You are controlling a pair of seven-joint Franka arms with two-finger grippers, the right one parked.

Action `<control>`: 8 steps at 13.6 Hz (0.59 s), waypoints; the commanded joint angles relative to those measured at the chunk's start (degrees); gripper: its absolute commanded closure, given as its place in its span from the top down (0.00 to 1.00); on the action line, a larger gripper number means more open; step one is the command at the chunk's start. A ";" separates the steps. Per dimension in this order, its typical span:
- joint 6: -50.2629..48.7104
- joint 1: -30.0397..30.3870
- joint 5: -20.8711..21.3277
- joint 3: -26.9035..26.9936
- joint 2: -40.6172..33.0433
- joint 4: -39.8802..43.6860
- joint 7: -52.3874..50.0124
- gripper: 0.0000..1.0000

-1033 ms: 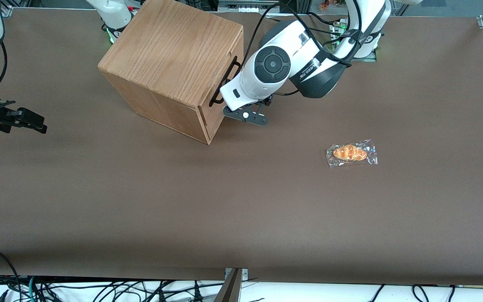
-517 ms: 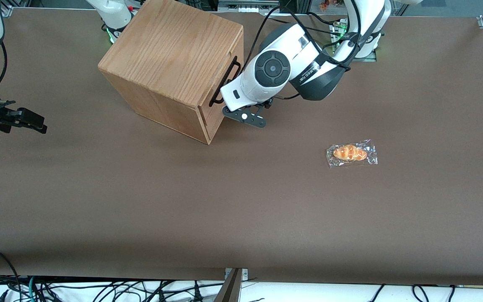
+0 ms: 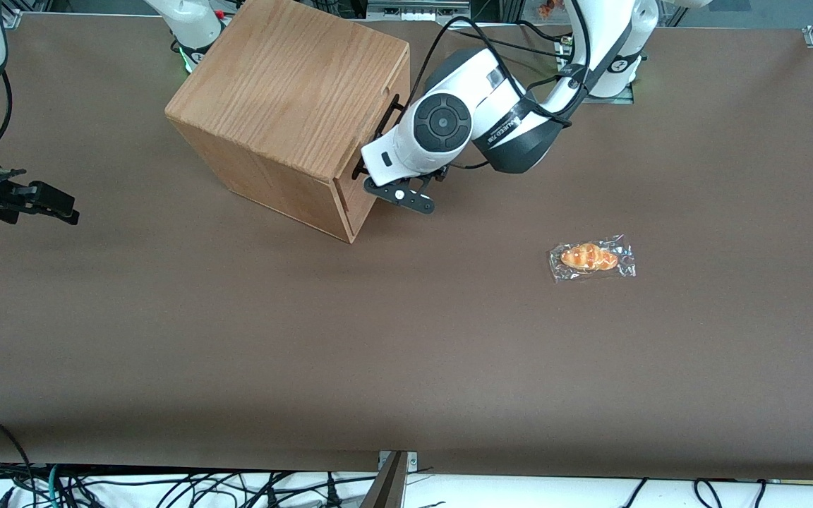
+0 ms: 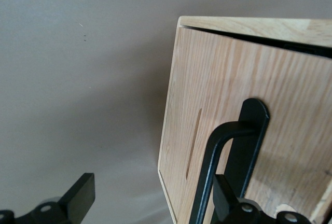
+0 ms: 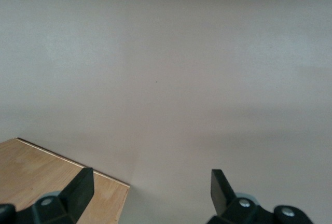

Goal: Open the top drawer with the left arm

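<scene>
The wooden box (image 3: 286, 99) stands near the arms' bases, its front turned toward the working arm's end of the table. The top drawer (image 4: 244, 94) looks shut, with a dark seam along its upper edge. Its black bar handle (image 4: 206, 182) (image 3: 378, 137) stands off the drawer face. The left arm (image 3: 442, 123) reaches down in front of the drawer. My gripper (image 4: 154, 203) (image 3: 385, 187) is open at the handle's nearer end. One finger (image 4: 228, 198) sits right beside the bar against the drawer face, and the other finger (image 4: 80, 198) hangs over the bare table. Nothing is gripped.
A wrapped bread roll (image 3: 592, 258) lies on the brown table (image 3: 406, 339), nearer the front camera than the box and toward the working arm's end. Cables (image 3: 491, 42) trail from the arm above the table's back edge.
The left arm has swung closer to the box, bringing the gripper in against the handle's nearer end. The box and drawer have not moved.
</scene>
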 commanded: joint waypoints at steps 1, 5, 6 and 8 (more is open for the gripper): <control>0.90 0.25 -0.65 -0.51 -0.44 -1.02 3.00 1.00; 1.51 0.16 -0.65 -0.60 -0.09 -1.02 3.09 1.00; 1.95 0.16 -0.56 -0.60 0.09 -1.02 3.18 1.00; 3.00 -0.62 -0.56 -0.60 0.44 -1.37 3.44 1.00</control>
